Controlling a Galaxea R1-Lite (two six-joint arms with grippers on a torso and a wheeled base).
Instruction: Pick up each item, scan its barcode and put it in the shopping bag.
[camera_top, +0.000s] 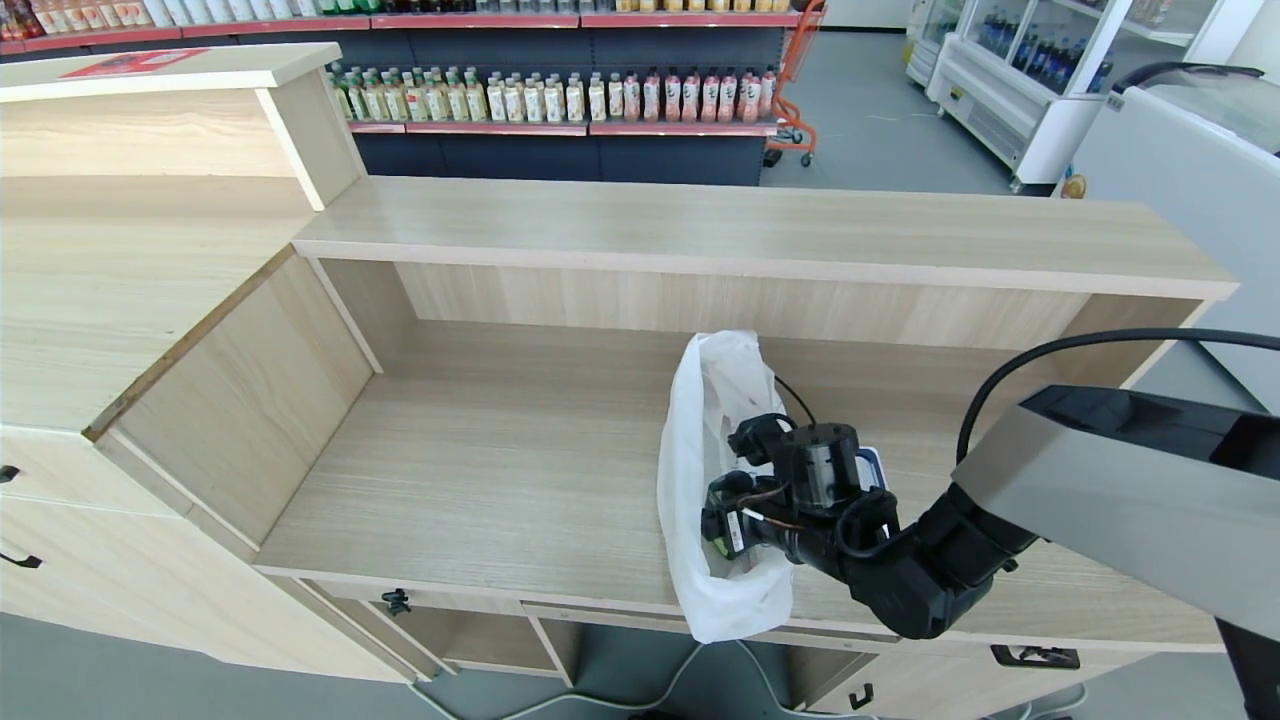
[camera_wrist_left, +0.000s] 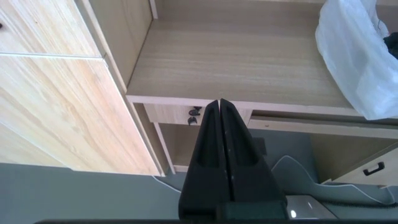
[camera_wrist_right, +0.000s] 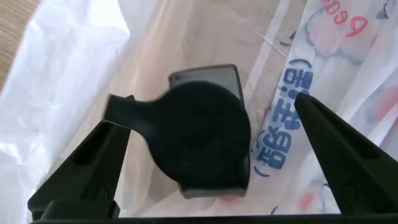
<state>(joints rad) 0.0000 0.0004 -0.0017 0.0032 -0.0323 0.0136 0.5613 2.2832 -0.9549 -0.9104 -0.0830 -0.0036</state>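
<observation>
Item (camera_wrist_right: 202, 134) between spread fingers (camera_wrist_right: 84, 171), inside bag (camera_wrist_right: 62, 56)

Grey boxy forearm (camera_top: 1120, 500), black jointed wrist (camera_top: 900, 575) — looped black cable (camera_top: 1050, 352), thin orange wires (camera_top: 765, 520); matte black wedge fingers (camera_wrist_right: 81, 168).

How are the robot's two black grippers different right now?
The left black gripper has its fingers pressed shut, while the right black gripper is spread wide open. The left one points at the pale wooden counter, holding nothing; the right one is inside the white plastic shopping bag. Both have dark, tapered fingers.
</observation>
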